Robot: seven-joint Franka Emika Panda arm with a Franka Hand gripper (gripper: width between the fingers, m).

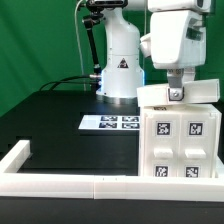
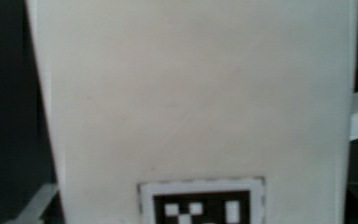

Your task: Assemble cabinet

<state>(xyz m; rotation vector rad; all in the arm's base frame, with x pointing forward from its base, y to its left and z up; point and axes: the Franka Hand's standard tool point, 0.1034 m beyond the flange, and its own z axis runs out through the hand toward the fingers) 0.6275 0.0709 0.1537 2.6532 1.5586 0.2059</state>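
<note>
The cabinet stands upright on the black table, against the long white border rail at the exterior view's right end of that rail. It reads as a largely assembled stack: a tall box body whose camera-facing side carries four square tags, and above it a flat white panel lying across the top, slightly skewed and overhanging the body. The gripper is positioned directly at this top panel, with the arm at rest above it. The wrist view is filled by a close white surface with one tag at its edge, and how far the claw is open cannot be told, but it grips the panel. The marker board lies flat on the table, well apart from the cabinet, on the far side from the rail. No loose cabinet parts are visible elsewhere on the table. Judged from this, most joining steps appear complete; the remaining work is probably seating or squaring the top panel, which does not yet sit flush.
</note>
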